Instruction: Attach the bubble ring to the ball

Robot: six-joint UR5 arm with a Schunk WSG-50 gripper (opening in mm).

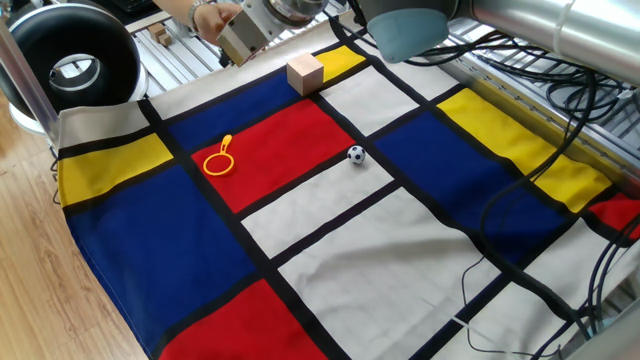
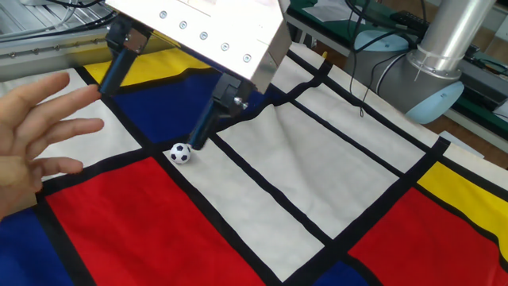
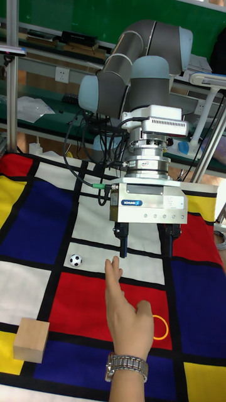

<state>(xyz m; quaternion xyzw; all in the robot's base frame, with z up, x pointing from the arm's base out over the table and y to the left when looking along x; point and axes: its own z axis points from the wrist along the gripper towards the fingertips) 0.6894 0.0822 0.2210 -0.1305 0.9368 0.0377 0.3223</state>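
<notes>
A robot gripper (image 3: pixel 145 246) hangs above a colour-block cloth (image 1: pixel 330 250) on the worktop, its jaws spread wide and holding nothing. The yellow bubble ring (image 1: pixel 220 159) lies on a red panel. The ball (image 1: pixel 356 154) sits well apart from it. A person's hand (image 3: pixel 127 315) reaches beneath the gripper.

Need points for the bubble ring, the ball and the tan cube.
bubble ring (image 1: pixel 219 161): one fixed view, on the rim of the yellow loop.
ball (image 1: pixel 356 154): one fixed view, middle of the ball.
tan cube (image 1: pixel 305 73): one fixed view, on its front face.
</notes>
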